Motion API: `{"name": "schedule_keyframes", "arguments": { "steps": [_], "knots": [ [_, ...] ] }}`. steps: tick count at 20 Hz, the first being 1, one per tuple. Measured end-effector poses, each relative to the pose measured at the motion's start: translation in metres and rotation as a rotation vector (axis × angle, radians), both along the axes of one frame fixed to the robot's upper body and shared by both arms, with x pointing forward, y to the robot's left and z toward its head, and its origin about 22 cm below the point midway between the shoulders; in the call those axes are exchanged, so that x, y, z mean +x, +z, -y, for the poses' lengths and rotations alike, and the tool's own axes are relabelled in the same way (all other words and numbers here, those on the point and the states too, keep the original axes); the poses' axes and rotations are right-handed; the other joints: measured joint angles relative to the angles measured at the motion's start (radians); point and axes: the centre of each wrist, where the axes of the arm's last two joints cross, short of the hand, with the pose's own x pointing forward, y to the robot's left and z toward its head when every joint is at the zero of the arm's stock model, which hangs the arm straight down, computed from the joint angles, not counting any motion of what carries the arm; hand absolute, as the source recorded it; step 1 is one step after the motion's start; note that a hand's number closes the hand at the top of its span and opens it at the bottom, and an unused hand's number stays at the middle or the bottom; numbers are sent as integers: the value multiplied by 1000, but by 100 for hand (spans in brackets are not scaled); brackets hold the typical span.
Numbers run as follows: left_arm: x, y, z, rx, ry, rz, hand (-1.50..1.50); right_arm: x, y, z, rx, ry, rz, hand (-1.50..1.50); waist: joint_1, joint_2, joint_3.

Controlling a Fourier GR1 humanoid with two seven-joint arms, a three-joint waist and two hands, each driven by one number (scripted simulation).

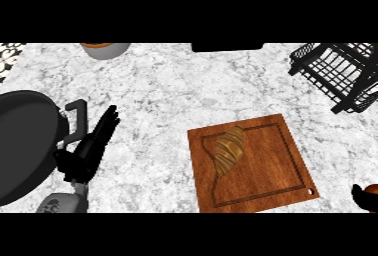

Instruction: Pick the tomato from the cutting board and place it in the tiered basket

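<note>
The wooden cutting board (258, 170) lies right of centre, and a croissant lies on it. At the lower right edge my right hand (361, 198) shows only partly, with its black fingers curled round a reddish round thing, the tomato (373, 188), which is mostly hidden. The black wire tiered basket (336, 72) stands at the far right corner, well beyond that hand. My left hand (92, 145) rests on the counter at the left, fingers straight and pointing away, holding nothing.
A large black pan (22, 145) fills the left edge, its handle (75, 112) next to my left hand. A grey cup with an orange inside (105, 49) stands at the far left. A dark object (227, 47) sits at the far edge.
</note>
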Motion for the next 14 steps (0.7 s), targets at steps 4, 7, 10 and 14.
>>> {"name": "schedule_keyframes", "arguments": {
  "steps": [4, 7, 10, 14],
  "knots": [
    [0, 0, 5, -5, -3, -5, 0, -8, 45, 44, 72, -50, 211, 150, 6, -4, 0],
    [-2, -1, 6, -3, -14, -1, 0, -15, 78, 67, 70, -33, 357, 150, 21, -2, -1],
    [0, 4, 17, -7, -28, 1, 0, -15, 112, 86, 48, -6, 438, 150, 38, 1, -1],
    [2, 5, 14, -8, -44, 5, 0, -6, 161, 96, 51, 16, 495, 150, 53, 5, -2]
  ]
}}
